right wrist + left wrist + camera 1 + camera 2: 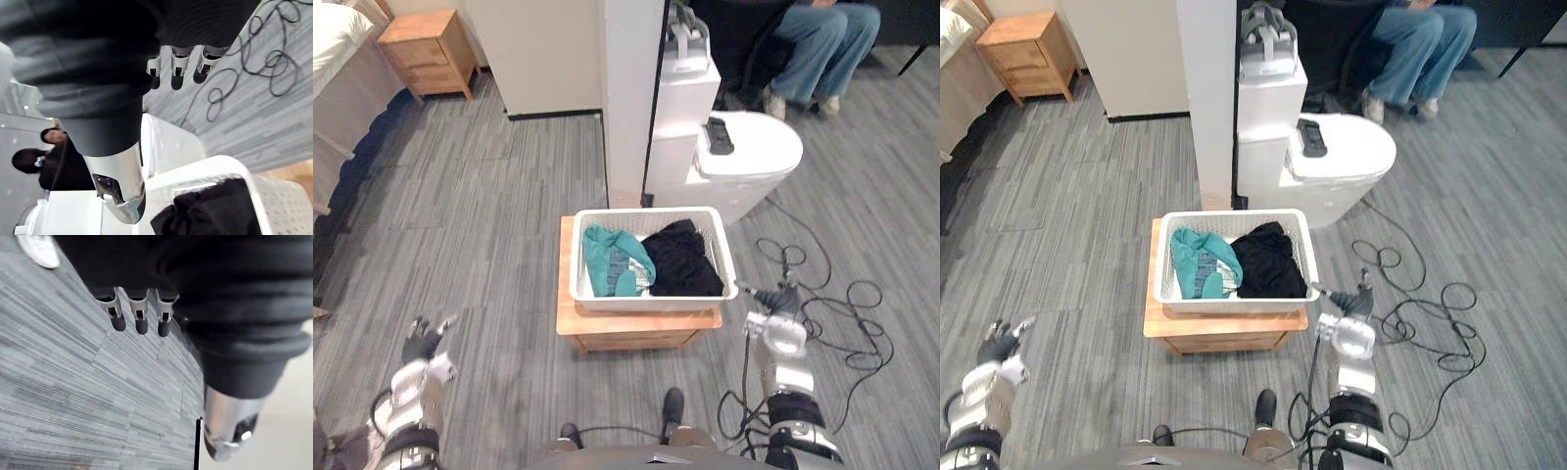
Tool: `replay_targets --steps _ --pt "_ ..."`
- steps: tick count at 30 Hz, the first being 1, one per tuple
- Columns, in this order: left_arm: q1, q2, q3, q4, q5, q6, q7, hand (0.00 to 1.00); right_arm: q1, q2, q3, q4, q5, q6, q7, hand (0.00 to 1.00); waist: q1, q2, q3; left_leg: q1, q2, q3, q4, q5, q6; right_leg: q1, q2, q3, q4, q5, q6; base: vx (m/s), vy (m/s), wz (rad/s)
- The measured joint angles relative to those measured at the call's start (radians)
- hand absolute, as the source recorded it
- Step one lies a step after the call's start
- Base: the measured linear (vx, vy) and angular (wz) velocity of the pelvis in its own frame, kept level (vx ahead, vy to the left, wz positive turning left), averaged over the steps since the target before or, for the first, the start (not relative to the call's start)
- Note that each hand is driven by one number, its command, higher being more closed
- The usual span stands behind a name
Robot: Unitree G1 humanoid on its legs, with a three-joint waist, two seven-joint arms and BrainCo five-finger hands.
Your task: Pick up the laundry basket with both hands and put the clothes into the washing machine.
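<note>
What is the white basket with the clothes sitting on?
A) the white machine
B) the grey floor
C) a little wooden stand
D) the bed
C: the white plastic laundry basket, holding a teal garment and a black garment, rests on top of the low light-wooden stand.

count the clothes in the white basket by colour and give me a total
teal garment: 1
black garment: 1
total: 2, as far as the pile shows, lying side by side in the laundry basket
</note>
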State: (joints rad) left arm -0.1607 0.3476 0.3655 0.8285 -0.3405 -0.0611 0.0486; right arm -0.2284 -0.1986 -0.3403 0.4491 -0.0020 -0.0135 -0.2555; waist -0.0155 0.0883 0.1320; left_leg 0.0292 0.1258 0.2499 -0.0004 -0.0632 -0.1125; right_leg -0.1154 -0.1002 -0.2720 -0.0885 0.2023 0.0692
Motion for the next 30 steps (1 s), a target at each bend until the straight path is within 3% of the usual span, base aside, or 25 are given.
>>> replay_targets --steps 3,5,9,16,25,30 --pt "-0.151 0.064 -0.055 0.079 0.052 0.007 0.011 0.0 -0.11 -0.034 0.039 0.012 0.005 0.001 -0.017 0.0 -0.01 0.002 0.035 -0.048 -0.004 0.009 0.018 0.008 0.003 -0.049 -0.002 0.015 0.001 0.022 -0.013 -0.07 -0.016 -0.13" --pt "-0.3 0.083 -0.117 0.148 0.08 0.017 0.014 0.0 -0.254 -0.08 0.08 0.118 0.029 0.002 -0.018 0.0 -0.017 0.003 0.086 -0.083 -0.01 0.015 0.032 0.016 0.01 -0.083 -0.008 0.026 0.006 0.044 -0.023 -0.09 -0.008 -0.09" --pt "-0.458 0.069 -0.254 0.175 0.133 0.021 0.009 0.0 -0.449 -0.105 0.133 0.281 0.091 0.011 -0.016 0.0 -0.027 0.005 0.148 -0.136 -0.021 0.021 0.039 0.039 0.016 -0.136 -0.021 0.039 0.006 0.073 -0.029 -0.08 0.009 -0.04" --pt "-0.571 0.044 -0.347 0.175 0.169 0.024 0.009 0.0 -0.658 -0.168 0.133 0.449 0.122 0.021 -0.011 0.0 -0.042 0.013 0.238 -0.196 -0.022 0.03 0.064 0.048 0.014 -0.194 -0.025 0.062 0.006 0.096 -0.03 -0.06 0.023 -0.04" --pt "-0.748 -0.076 -0.374 0.266 0.146 0.046 0.02 0.0 -0.867 -0.169 0.228 0.551 0.075 0.041 0.03 0.0 -0.061 0.019 0.286 -0.224 -0.017 0.075 0.051 0.058 0.01 -0.254 -0.017 0.104 0.007 0.112 -0.038 -0.01 0.048 -0.14" --pt "-0.81 -0.107 -0.364 0.296 0.126 0.063 0.085 0.0 -0.929 -0.14 0.301 0.55 0.059 0.041 0.034 0.0 -0.069 0.023 0.295 -0.24 -0.016 0.086 0.047 0.058 0.01 -0.279 -0.013 0.123 0.007 0.114 -0.039 0.01 0.064 -0.05"
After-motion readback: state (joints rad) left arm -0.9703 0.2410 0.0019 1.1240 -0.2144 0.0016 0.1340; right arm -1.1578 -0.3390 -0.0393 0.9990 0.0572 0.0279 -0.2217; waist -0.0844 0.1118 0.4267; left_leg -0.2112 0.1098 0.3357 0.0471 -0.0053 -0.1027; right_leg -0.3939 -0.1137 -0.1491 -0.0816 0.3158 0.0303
